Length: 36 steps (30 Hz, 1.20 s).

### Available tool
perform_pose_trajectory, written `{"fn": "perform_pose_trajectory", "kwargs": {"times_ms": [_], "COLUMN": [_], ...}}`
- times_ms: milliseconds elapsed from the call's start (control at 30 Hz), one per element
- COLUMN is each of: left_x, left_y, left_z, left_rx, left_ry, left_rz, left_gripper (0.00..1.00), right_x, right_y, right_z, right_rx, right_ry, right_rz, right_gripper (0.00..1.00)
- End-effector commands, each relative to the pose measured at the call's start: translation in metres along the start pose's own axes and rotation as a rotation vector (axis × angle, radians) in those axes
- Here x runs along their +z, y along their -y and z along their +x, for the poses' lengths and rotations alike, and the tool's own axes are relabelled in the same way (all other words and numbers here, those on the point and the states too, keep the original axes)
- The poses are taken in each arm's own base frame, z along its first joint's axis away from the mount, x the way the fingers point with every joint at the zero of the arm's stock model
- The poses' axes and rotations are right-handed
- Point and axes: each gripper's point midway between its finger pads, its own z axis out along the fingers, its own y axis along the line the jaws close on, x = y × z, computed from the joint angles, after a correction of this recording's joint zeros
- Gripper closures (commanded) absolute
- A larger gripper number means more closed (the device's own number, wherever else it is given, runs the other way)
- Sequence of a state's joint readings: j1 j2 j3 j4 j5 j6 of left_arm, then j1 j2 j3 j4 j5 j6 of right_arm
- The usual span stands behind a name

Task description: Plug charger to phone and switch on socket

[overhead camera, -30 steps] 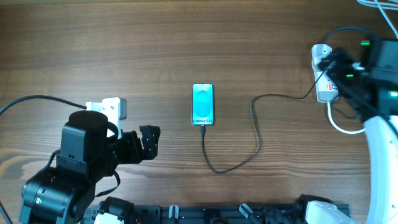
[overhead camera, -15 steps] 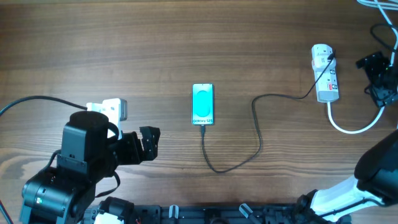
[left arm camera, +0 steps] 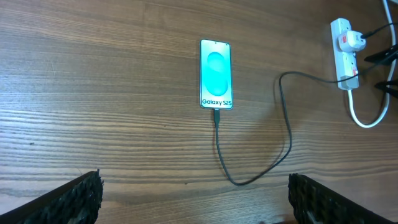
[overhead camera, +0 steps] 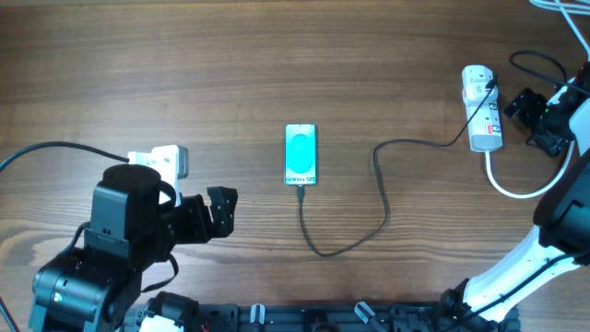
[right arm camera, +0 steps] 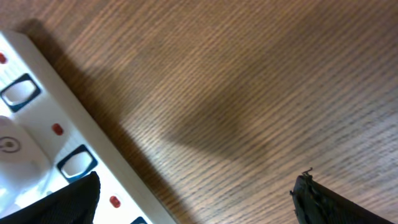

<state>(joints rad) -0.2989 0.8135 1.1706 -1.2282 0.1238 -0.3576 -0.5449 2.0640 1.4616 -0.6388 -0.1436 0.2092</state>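
The phone [overhead camera: 301, 154] lies flat mid-table, cyan screen lit; it also shows in the left wrist view [left arm camera: 216, 74]. The thin black charger cable [overhead camera: 382, 194] runs from a connector at the phone's near end [overhead camera: 301, 191], loops right, and reaches a white plug on the socket [overhead camera: 481, 120]. The socket also shows in the left wrist view [left arm camera: 346, 53] and fills the lower left of the right wrist view [right arm camera: 56, 134], with rocker switches and red marks. My right gripper [overhead camera: 533, 118] is open, just right of the socket. My left gripper [overhead camera: 219, 211] is open and empty, left of the phone.
The socket's thick white lead [overhead camera: 512, 187] curves off to the right under my right arm. A white and grey block [overhead camera: 162, 161] sits by my left arm. Black base hardware [overhead camera: 323, 318] lines the front edge.
My right arm swung off the socket toward the right edge, then came back slightly; its gripper now sits just right of the socket. The left arm, phone and cable have not moved.
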Motion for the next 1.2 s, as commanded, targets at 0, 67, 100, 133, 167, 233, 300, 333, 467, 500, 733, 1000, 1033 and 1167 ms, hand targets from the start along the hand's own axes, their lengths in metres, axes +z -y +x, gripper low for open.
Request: {"fn": "perform_pose_trajectory", "kwargs": {"times_ms": [0, 67, 100, 133, 167, 233, 300, 333, 467, 500, 733, 1000, 1033, 1167], "left_x": [0.002, 0.002, 0.002, 0.002, 0.002, 0.002, 0.002, 0.002, 0.002, 0.002, 0.002, 0.007, 0.008, 0.017], "left_y": [-0.003, -0.003, -0.003, -0.003, -0.003, -0.003, -0.003, -0.003, -0.003, -0.003, -0.003, -0.003, -0.003, -0.004], "left_z": [-0.001, -0.001, -0.001, 0.000, 0.000, 0.000, 0.000, 0.000, 0.000, 0.000, -0.001, -0.003, -0.003, -0.003], "left_rx": [0.003, 0.003, 0.003, 0.003, 0.003, 0.003, 0.003, 0.003, 0.003, 0.003, 0.003, 0.002, 0.001, -0.003], "left_ry": [0.005, 0.005, 0.005, 0.004, 0.004, 0.004, 0.004, 0.004, 0.004, 0.004, 0.007, -0.004, -0.008, -0.043], "left_rz": [-0.015, -0.015, -0.015, -0.015, -0.015, -0.015, -0.015, -0.015, -0.015, -0.015, -0.014, -0.019, -0.021, -0.036], "left_gripper": [0.00, 0.00, 0.00, 0.00, 0.00, 0.00, 0.00, 0.00, 0.00, 0.00, 0.00, 0.00, 0.00, 0.00], "right_x": [0.006, 0.007, 0.007, 0.007, 0.008, 0.008, 0.008, 0.008, 0.023, 0.028, 0.033, -0.001, -0.011, -0.093], "right_y": [-0.009, -0.010, -0.010, -0.011, -0.010, -0.010, -0.015, -0.018, -0.026, -0.026, -0.024, -0.027, -0.029, -0.046], "right_z": [-0.003, -0.003, -0.004, -0.005, -0.006, -0.008, -0.009, -0.009, 0.002, 0.005, 0.010, 0.009, 0.006, 0.004], "right_rx": [-0.029, -0.032, -0.033, -0.032, -0.030, 0.004, 0.022, 0.015, -0.001, -0.001, 0.000, 0.044, 0.045, 0.113], "right_ry": [-0.003, 0.000, 0.003, 0.006, 0.011, 0.018, 0.025, 0.027, -0.011, -0.023, -0.040, -0.037, -0.019, 0.056], "right_rz": [-0.047, -0.048, -0.049, -0.050, -0.048, -0.048, -0.053, -0.053, -0.052, -0.051, -0.046, -0.045, -0.050, -0.087], "right_gripper": [0.00, 0.00, 0.00, 0.00, 0.00, 0.00, 0.00, 0.00, 0.00, 0.00, 0.00, 0.00, 0.00, 0.00]}}
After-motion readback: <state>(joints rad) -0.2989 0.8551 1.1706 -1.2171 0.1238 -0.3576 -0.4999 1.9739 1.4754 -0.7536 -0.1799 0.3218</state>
